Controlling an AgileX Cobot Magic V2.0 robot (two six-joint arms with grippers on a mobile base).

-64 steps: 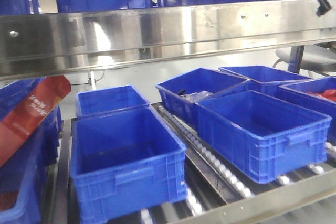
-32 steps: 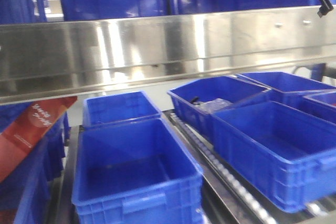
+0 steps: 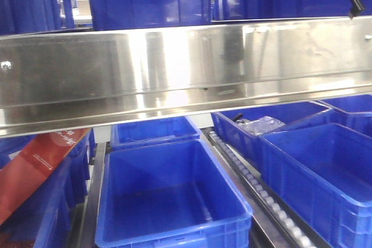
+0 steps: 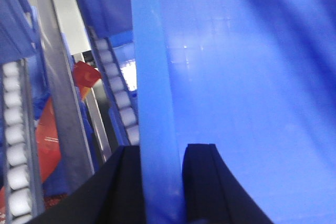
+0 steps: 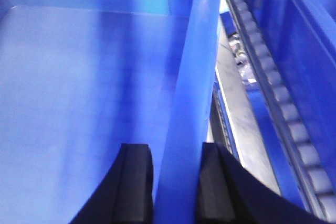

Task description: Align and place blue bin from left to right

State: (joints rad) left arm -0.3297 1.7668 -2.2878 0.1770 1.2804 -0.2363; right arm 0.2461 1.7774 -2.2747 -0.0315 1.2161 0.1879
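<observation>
While a broad stainless steel shelf beam (image 3: 186, 68) crosses the front view, the blue bin (image 3: 174, 196) sits below it, nearest the camera, open and empty, on the lower level of the rack. A second bin (image 3: 154, 132) stands directly behind it. To the right, past a strip of white rollers (image 3: 256, 184), are further blue bins; one of them holds a clear plastic packet (image 3: 261, 125). A red carton (image 3: 40, 166) leans tilted among the bins at the left.

Neither arm shows in the front view. In the left wrist view, the left end effector (image 4: 161, 150) straddles the bin's left wall, one black finger (image 4: 123, 182) outside and the other inside, both pressed against the plastic, so it is gripping the wall. Rollers and the red carton lie beyond the wall on the outside.

In the right wrist view, the right end effector (image 5: 176, 148) straddles the bin's right wall the same way, fingers closed narrowly on the rim with the bin's floor to one side and a roller track (image 5: 294, 124) to the other.
</observation>
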